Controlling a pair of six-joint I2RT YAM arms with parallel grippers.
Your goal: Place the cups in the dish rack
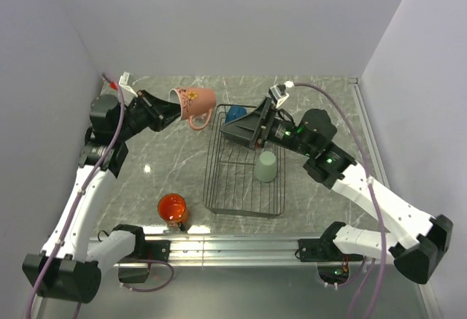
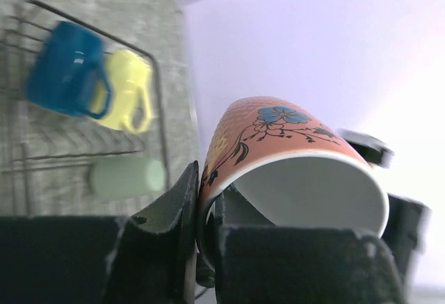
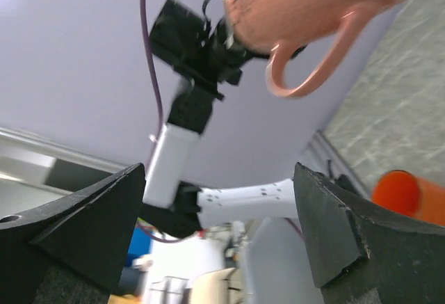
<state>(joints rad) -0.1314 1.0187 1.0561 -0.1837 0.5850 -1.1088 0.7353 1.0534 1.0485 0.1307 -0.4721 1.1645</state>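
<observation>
Left gripper [image 1: 172, 105] pinches the pink mug [image 1: 197, 100] by its rim near the bench's far edge, probably to tip it into the dish rack [image 1: 244, 210]; right gripper [image 1: 226, 131] hangs spread

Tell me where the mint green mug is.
Top view: the mint green mug sits inside the black wire dish rack, by its right edge, nearer the arm bases than the blue mug.
</observation>
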